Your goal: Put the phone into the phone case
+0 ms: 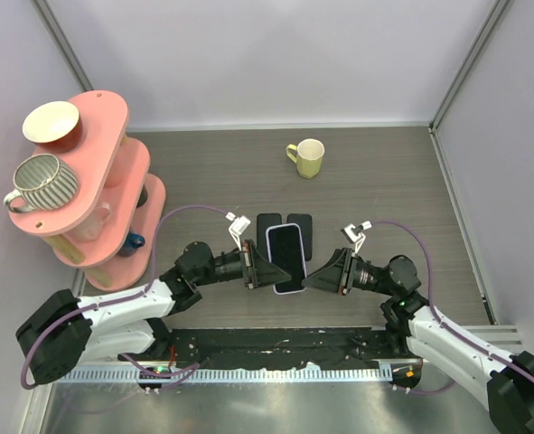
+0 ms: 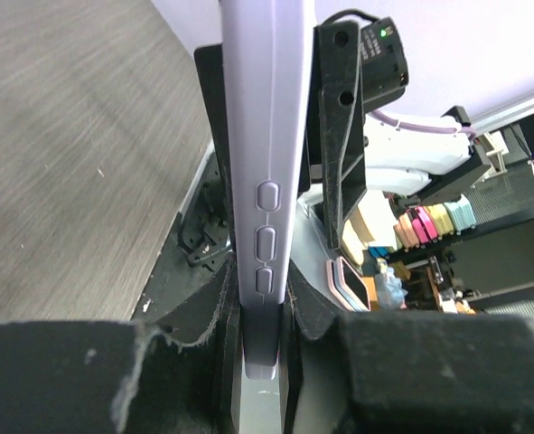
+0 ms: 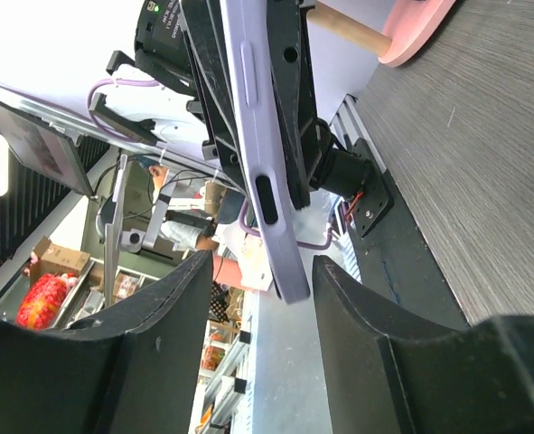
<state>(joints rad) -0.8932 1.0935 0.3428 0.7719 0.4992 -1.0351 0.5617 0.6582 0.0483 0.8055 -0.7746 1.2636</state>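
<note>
A lavender phone case (image 1: 285, 258) hangs above the table between my two grippers, with its dark face up inside the lavender rim. Whether that dark face is the phone I cannot tell. My left gripper (image 1: 265, 269) is shut on the case's left long edge. In the left wrist view its pads (image 2: 214, 312) press both sides of the case (image 2: 262, 181), just below the side buttons. My right gripper (image 1: 313, 271) is open at the opposite edge. In the right wrist view the case (image 3: 259, 136) sits between its spread fingers (image 3: 172, 307), with a gap on each side.
Two black phone-shaped slabs (image 1: 268, 224) (image 1: 300, 226) lie flat on the table just behind the held case. A yellow-green mug (image 1: 306, 157) stands farther back. A pink tiered shelf (image 1: 122, 172) with cups stands at the left. Walls enclose the table.
</note>
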